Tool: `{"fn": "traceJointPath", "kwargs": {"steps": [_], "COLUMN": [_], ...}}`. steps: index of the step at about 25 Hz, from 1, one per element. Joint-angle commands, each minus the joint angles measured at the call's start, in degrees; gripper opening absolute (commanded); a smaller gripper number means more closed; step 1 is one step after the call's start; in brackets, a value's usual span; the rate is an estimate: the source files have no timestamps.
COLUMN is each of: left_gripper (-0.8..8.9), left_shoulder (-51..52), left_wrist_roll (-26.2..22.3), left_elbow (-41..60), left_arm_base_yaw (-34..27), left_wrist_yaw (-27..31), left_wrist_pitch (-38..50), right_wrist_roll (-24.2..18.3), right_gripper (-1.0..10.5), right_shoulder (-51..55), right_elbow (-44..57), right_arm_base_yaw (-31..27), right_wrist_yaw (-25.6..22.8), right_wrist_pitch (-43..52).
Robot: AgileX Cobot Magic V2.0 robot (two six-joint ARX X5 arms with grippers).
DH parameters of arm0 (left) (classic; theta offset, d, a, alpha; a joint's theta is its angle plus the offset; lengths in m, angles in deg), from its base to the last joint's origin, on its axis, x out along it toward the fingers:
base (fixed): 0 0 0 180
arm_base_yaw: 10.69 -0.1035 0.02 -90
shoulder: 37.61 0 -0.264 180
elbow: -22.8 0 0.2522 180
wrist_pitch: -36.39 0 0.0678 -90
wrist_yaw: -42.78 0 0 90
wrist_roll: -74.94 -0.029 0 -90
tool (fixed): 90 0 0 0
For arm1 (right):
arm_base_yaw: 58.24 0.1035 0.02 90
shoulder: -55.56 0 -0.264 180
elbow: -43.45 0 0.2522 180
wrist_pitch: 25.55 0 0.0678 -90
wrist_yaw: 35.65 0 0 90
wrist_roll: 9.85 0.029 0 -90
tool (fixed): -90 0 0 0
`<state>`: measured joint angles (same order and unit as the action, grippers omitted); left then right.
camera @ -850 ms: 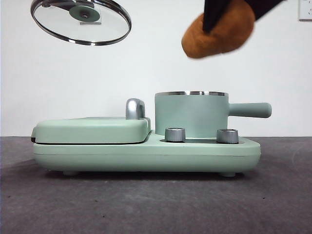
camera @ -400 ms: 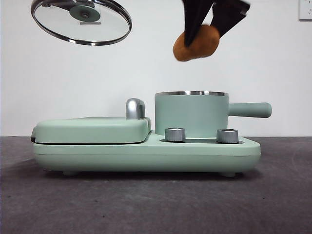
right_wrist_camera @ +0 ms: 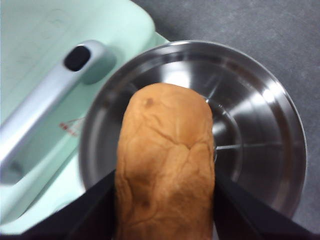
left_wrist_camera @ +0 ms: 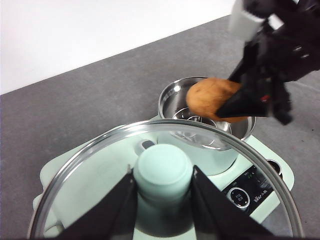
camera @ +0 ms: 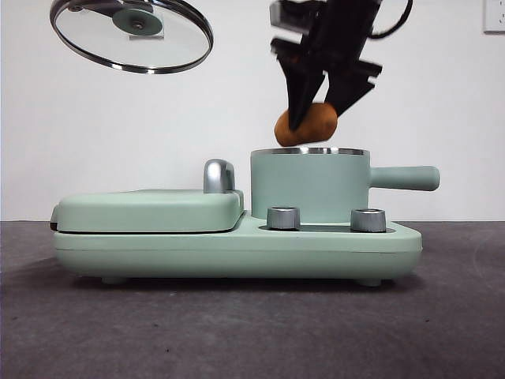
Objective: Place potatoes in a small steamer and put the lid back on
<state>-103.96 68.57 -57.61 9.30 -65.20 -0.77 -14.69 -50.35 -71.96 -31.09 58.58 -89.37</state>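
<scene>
We see the right gripper [camera: 316, 118] coming down from above w/ its black jaws pointed at the pot, clamped on the orange-brown wrinkled oval potato [camera: 306, 125]. The potato hangs directly over the small mint-green cylindrical steamer pot w/ steel rim [camera: 309, 185], its underside about level w/ the rim in the front view; we can't tell if it touches. In the right wrist view the potato [right_wrist_camera: 165, 160] sits betw. the jaws, centred over the shiny steel pot interior [right_wrist_camera: 260, 145].

The left gripper [left_wrist_camera: 162, 200] is up high and off to the side, jaws closed on the mint-green knob of the round clear glass lid w/ steel rim [camera: 132, 35], held tilted, well apart from the pot.

Beside the pot: flat mint-green hinged grill plate [camera: 150, 209] w/ silver handle [camera: 218, 175], two steel dials [camera: 284, 218] on the base, all on the dark grey bench [camera: 237, 332].
</scene>
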Motion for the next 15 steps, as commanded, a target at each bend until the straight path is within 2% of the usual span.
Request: {"fn": "traceJointPath", "kwargs": {"steps": [1,15], "left_gripper": [0.1,0.1], "left_shoulder": [0.3,0.3], "left_wrist_roll": [0.0,0.0], "left_elbow": [-1.0,-1.0], "left_arm_base_yaw": [0.2,0.2], "left_wrist_yaw": [-0.5,-0.5], "left_wrist_pitch": [2.0,2.0], "right_wrist_roll": [-0.8,-0.1], "right_gripper": [2.2,2.2], "right_shoulder": [-2.3,-7.6], "right_elbow": [-1.6,-1.6], "right_arm_base_yaw": [-0.3,-1.9], "right_wrist_yaw": [-0.1,0.7], "right_wrist_pitch": [1.7,2.1]}}
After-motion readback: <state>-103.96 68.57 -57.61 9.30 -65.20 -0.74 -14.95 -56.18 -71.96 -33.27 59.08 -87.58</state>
